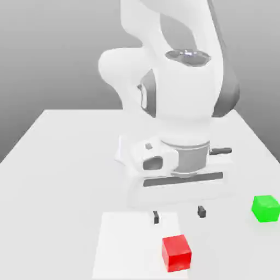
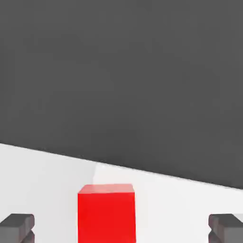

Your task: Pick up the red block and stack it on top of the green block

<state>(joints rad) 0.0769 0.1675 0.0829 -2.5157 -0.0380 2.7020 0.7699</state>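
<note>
Two spread fingers (image 2: 18,227), red block (image 2: 106,213) between

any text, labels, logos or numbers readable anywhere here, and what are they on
None: no words, numbers, logos or signs can be read.
red block: plain glossy faces, no marking.
green block: plain faces, no marking.
Arm body and gripper: plain white and grey, no print.
Table: bare white, no print.

Red block (image 2: 107,213) base cut by hand view edge — arm (image 1: 175,65) top cropped.
</note>
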